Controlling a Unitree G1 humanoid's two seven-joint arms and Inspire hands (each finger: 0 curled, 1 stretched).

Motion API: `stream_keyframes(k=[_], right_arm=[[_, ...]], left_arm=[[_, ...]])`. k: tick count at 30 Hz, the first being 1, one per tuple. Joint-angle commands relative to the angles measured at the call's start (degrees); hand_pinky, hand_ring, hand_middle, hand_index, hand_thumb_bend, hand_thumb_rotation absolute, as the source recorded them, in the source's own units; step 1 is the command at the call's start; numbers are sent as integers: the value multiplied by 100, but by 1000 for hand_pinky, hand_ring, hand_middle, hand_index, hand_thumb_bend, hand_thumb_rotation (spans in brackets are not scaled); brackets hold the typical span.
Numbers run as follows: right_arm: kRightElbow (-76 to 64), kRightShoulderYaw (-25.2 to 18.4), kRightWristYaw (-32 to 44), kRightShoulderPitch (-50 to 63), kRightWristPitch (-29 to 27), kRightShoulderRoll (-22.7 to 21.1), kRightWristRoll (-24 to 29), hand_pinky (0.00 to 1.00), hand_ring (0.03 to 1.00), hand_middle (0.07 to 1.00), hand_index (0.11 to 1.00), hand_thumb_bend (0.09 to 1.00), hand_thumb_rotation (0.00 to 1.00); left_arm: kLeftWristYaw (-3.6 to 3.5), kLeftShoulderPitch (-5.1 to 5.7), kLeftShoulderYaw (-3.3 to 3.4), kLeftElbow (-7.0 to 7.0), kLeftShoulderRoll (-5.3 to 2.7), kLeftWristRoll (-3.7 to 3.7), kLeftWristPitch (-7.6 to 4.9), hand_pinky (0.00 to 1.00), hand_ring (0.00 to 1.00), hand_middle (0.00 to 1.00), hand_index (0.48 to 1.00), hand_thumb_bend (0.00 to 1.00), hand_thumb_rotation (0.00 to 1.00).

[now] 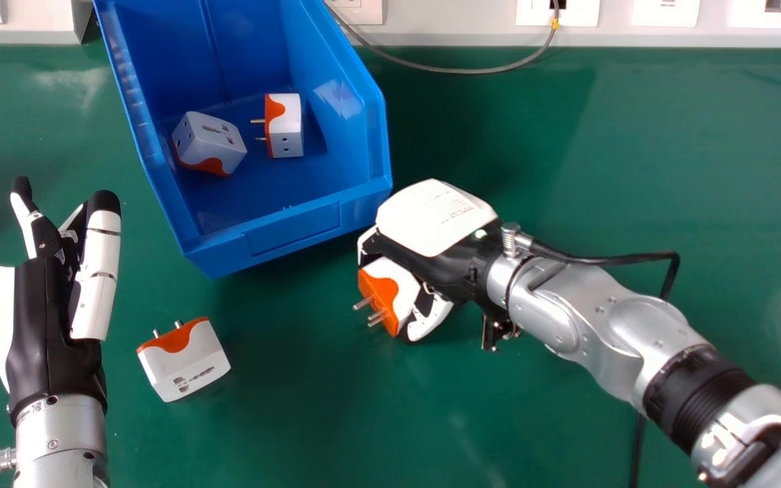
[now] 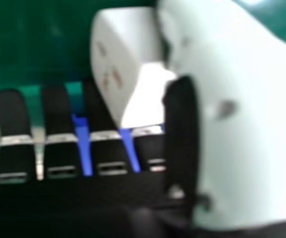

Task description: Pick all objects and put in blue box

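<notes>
In blue box (image 1: 295, 234): two white-and-orange adapters (image 1: 289, 122) are lying.
Desk (image 1: 295, 413): one adapter (image 1: 190, 352) lying.
Right hand (image 1: 434, 220): fingers curling round one adapter (image 1: 383, 298).
Left hand (image 1: 41, 318): fingers standing open.

We log: blue box (image 1: 292, 230), plain; green surface (image 1: 567, 149); white plug adapters (image 1: 184, 362) with wavy-edged orange ends; black-tipped white fingers (image 1: 100, 247); silver forearms (image 1: 621, 325); grey cable (image 1: 458, 70).

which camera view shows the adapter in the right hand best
The head view: it shows the held adapter's orange end with both metal pins sticking out, below the right hand. The right hand view shows its white sides and socket holes, between the fingers and thumb.
</notes>
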Motion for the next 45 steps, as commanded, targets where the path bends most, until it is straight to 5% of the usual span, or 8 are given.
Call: stream_keyframes(k=[1, 6, 18, 34, 45], right_arm=[[11, 11, 277, 226, -54, -121, 49, 354, 426, 557, 524, 506, 72], [-105, 12, 369, 228, -14, -137, 70, 201, 260, 506, 498, 518, 29], [-782, -198, 523, 515, 169, -236, 141, 112, 159, 476, 482, 524, 4], [-2949, -838, 1146, 1305, 237, -886, 367, 101, 154, 470, 479, 520, 0], [-4582, -1460, 1648, 1778, -54, -1105, 1037, 89, 144, 434, 486, 510, 0]], left_arm=[[10, -43, 3, -134, 0, 4, 5, 835, 898, 868, 894, 458, 825], [9, -36, 4, -158, 4, 8, 27, 836, 899, 869, 895, 454, 826], [-5, -30, 12, -173, 29, 16, 50, 836, 899, 869, 895, 464, 826], [-51, -123, 44, -54, 59, -43, 7, 836, 899, 869, 895, 470, 824], [-115, -180, 120, 35, 86, -79, 9, 835, 899, 868, 894, 474, 824]])
